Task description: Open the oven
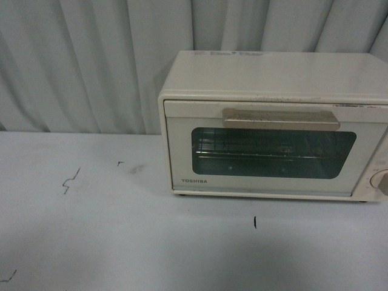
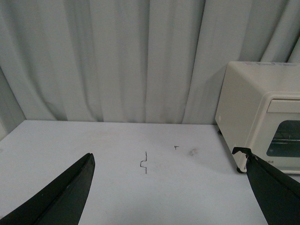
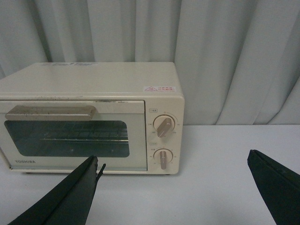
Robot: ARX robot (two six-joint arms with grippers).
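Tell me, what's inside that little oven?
Through the oven's closed glass door, a wire rack shows, seemingly bare. Anything behind the door's solid frame is hidden.

Cream-white oven (image 1: 273, 79) is sitting closed on a white table (image 1: 121, 242), toward its right side.
Its door (image 1: 180, 159) is standing shut under the beige bar handle (image 1: 280, 119), and a wire rack (image 1: 260, 144) is showing through the glass window (image 1: 273, 163). A round knob (image 1: 382, 180) is peeking in at the right edge. A pale pleated curtain (image 1: 91, 60) is hanging behind, and small black marks (image 1: 71, 180) are dotting the tabletop.
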